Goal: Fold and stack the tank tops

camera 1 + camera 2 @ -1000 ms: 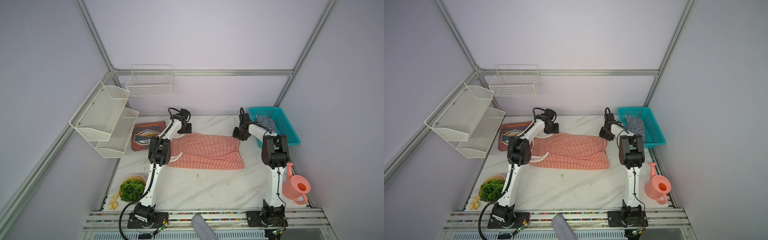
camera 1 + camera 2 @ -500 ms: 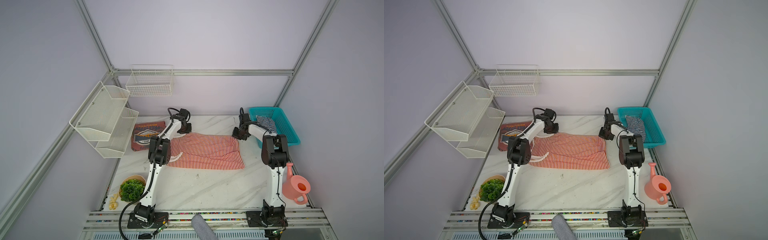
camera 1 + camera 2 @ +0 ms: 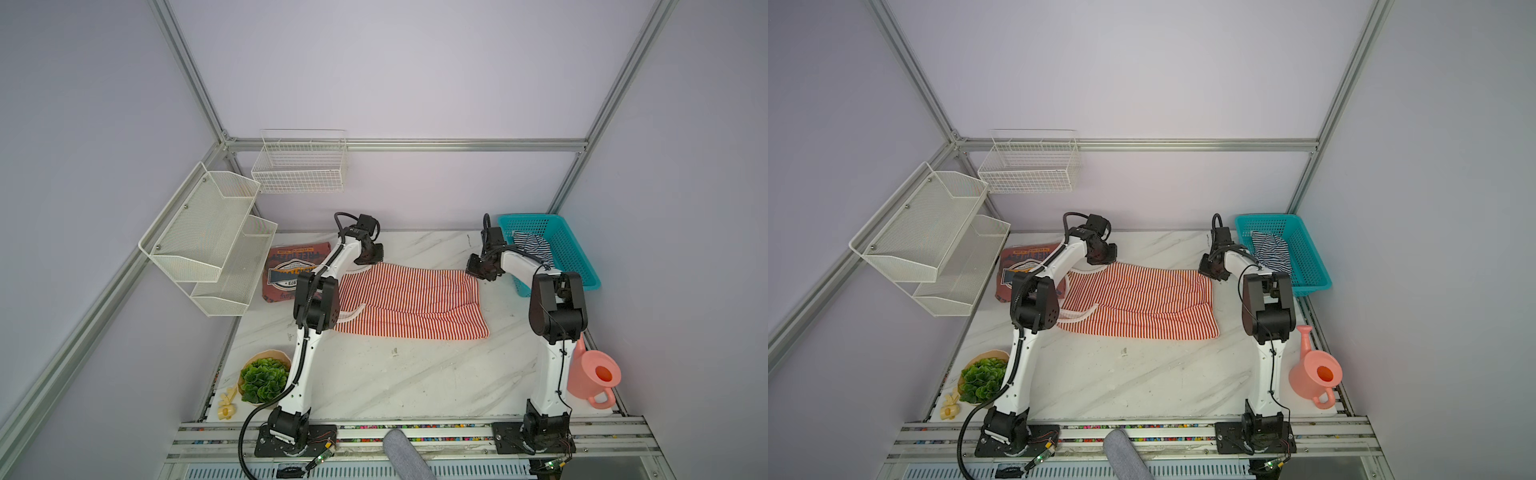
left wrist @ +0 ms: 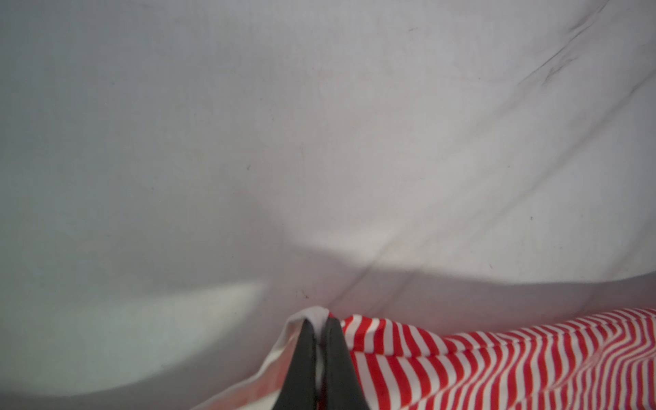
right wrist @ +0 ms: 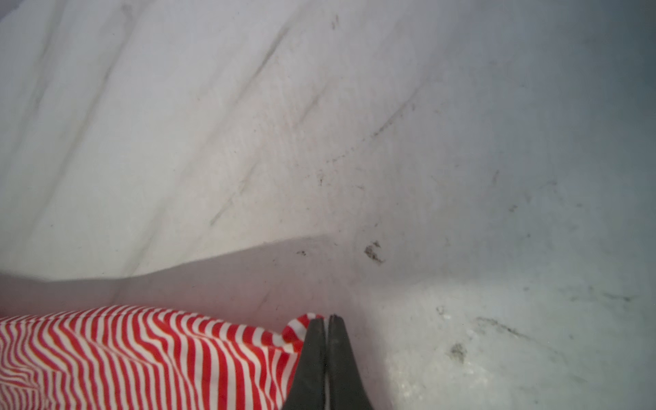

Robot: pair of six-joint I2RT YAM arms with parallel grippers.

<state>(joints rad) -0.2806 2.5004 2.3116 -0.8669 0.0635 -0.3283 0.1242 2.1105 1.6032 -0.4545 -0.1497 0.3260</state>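
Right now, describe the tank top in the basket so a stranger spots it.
A teal basket stands at the far right corner of the marble table. Crumpled inside it lies the navy-and-white striped tank top, the only blue-striped cloth here.

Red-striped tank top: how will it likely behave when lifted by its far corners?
Probably floppy: the tank top lies in soft wrinkles, so it should sag between the left gripper and right gripper. Both pinch only small corners, which might slip.

Tank top (image 3: 411, 303) lies on table (image 3: 395, 374), left of basket (image 3: 575, 254).
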